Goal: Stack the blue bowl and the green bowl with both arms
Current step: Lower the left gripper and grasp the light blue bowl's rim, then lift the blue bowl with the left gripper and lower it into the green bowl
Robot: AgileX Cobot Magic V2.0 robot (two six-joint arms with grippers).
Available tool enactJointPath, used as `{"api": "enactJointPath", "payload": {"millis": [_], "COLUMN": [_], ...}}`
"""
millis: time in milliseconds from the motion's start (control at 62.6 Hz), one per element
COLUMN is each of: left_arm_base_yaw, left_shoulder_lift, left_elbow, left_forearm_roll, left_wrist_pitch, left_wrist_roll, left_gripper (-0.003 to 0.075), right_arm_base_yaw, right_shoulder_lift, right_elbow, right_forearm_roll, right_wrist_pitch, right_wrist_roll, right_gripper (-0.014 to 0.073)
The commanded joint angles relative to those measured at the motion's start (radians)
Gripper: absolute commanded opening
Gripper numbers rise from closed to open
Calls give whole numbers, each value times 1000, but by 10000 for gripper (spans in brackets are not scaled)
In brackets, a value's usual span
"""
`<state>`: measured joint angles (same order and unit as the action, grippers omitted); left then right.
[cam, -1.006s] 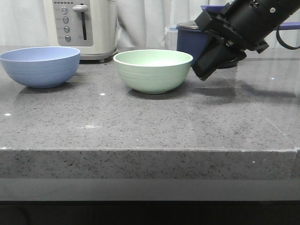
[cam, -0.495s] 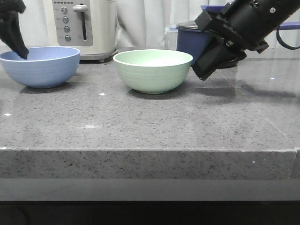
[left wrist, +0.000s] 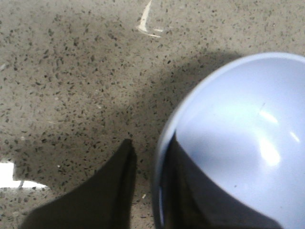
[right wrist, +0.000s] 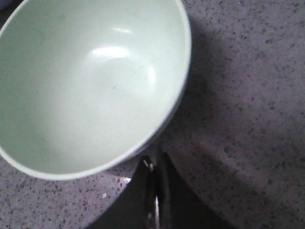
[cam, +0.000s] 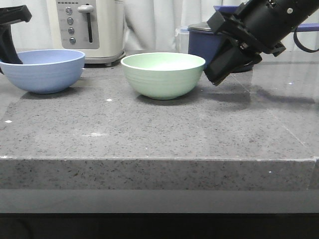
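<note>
The blue bowl (cam: 45,70) stands at the table's far left. My left gripper (cam: 7,56) is open astride its left rim. In the left wrist view one finger (left wrist: 190,191) is inside the blue bowl (left wrist: 238,124) against the wall. The other finger (left wrist: 116,191) is outside, a small gap from the rim. The green bowl (cam: 163,74) stands upright in the middle. My right gripper (cam: 215,78) is shut and empty, just right of it and low over the table. In the right wrist view its closed tips (right wrist: 153,161) lie beside the green bowl's (right wrist: 90,81) rim, apart from it.
A white toaster (cam: 92,27) stands behind the two bowls. A dark navy saucepan (cam: 202,42) sits behind my right gripper. The grey speckled table (cam: 159,134) ends at its front edge near the camera.
My left gripper came into view from the upper left and came down on the blue bowl's left rim. The right arm and both bowls have not moved.
</note>
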<state>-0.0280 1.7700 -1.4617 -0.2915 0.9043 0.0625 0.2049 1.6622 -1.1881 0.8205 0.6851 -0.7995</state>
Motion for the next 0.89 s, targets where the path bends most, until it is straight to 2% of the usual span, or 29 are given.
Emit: {"api": "enactJointPath", "payload": {"millis": [0, 32, 208, 399, 671, 879], "left_arm_base_yaw": [0, 0, -53, -186, -388, -451], "left_shoulder_lift": [-58, -66, -127, -137, -28, 69], "left_elbow": [-35, -35, -62, -183, -362, -459], "left_forearm_roll": [-31, -35, -37, -18, 26, 28], "left_wrist_pitch": [-32, -29, -22, 26, 108, 118], "left_wrist_roll": [2, 2, 55, 73, 66, 65], "left_gripper": [0, -20, -20, -20, -20, -20], "right_arm_base_yaw": [-1, -1, -1, -1, -1, -1], "right_shoulder_lift": [-41, -41, -41, -41, -41, -41], "right_elbow": [-23, -23, -23, -23, -23, -23], "right_forearm_roll": [42, 42, 42, 42, 42, 42], "right_wrist_pitch": [-21, -21, -21, -21, -21, -21], "right_wrist_roll": [-8, -8, -8, -8, -8, -8], "right_gripper": [-64, -64, -64, -64, -64, -64]}}
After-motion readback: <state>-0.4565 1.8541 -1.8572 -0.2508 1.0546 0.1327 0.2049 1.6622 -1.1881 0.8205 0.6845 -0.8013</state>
